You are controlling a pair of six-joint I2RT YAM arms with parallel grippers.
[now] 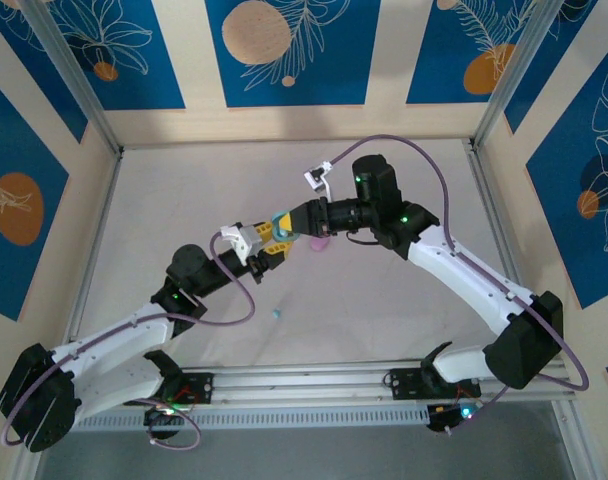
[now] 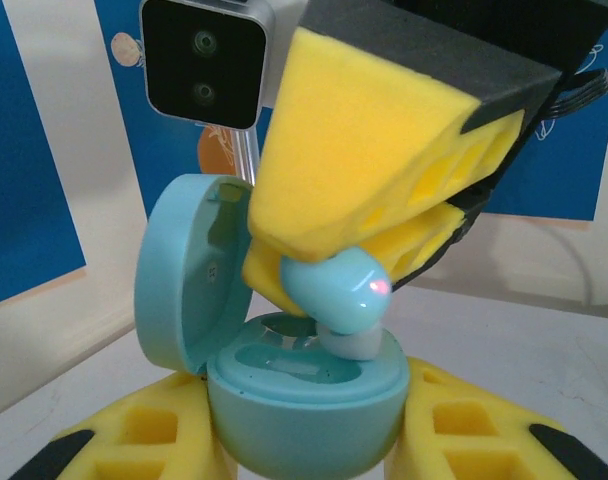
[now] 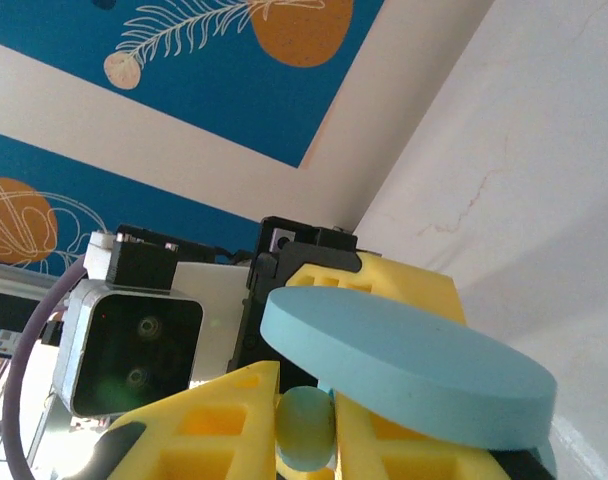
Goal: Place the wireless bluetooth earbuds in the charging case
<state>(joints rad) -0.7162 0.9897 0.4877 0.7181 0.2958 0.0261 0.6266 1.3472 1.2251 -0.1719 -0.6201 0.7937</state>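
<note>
From the overhead camera, the left gripper and the right gripper meet tip to tip above the middle of the pale grey table. The round teal plastic charging case sits between them. A small pink object lies on the table just beside the right gripper, too small to identify. A tiny loose teal earbud lies nearer the arm bases, well apart from the case.

In the left wrist camera, the left gripper has its yellow fingers pressed against both sides of the case, holding it upright. The hinged lid stands open on the left. The right gripper reaches in from above, pinched tight on a glossy held teal earbud that shows a small red light. The earbud's white tip is down at the mouth of a recessed well in the case base, and its body is above the rim.

In the right wrist camera, the right gripper is clamped on the held teal earbud. The flat outer face of the open lid is just beside it.
</note>
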